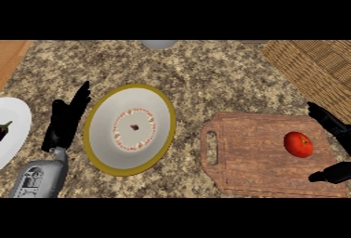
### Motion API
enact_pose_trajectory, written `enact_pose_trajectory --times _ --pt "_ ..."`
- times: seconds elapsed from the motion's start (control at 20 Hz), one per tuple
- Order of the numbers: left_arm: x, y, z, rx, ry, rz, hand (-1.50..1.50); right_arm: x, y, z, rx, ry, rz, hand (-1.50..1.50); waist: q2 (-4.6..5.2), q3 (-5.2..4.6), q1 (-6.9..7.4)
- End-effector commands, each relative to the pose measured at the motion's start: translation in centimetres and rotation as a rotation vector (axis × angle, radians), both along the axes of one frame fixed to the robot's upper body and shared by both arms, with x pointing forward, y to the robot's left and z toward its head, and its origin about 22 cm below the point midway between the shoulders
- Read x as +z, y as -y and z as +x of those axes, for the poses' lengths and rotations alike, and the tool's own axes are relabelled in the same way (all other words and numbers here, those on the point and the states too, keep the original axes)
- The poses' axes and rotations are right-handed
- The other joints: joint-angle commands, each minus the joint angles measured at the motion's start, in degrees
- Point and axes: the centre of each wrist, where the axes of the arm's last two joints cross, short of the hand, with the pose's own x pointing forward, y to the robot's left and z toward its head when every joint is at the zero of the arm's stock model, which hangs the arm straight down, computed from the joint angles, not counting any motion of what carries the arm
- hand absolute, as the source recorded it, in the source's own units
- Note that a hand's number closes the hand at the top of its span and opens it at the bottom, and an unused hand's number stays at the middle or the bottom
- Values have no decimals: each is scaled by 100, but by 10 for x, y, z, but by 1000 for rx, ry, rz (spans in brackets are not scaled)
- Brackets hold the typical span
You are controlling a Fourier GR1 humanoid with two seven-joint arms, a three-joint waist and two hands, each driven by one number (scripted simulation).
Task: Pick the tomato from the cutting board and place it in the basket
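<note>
Right robot hand (330, 139) spread wide beside tomato (298, 144) on cutting board (257, 160); left robot hand (65, 121) rests open; tomato may roll if nudged.

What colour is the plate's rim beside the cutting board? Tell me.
Yellow-gold, around a white plate; the head view shows it.

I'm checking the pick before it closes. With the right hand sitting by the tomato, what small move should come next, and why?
Probably ease the right hand a little leftward so the tomato sits between fingers and thumb, then curl them. The hand is open at the cutting board's right end, fingers above the tomato and thumb below it, with a gap showing to both. The basket waits just beyond.
</note>
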Motion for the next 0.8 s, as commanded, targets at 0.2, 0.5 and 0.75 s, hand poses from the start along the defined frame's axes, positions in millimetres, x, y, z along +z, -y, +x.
enact_pose_trajectory --times 0.2,0.5,0.75 --pt "-2 -19 17 -10 -2 -12 0 -1 -7 7 20 -31 5 -150 2 -1 -11" --pt "-3 -12 6 -5 -7 5 0 -18 -2 -4 -4 -23 7 -150 0 -1 -12" --pt "4 -8 3 -11 -12 -9 0 -6 -23 6 23 31 -70 150 -2 -1 -7"
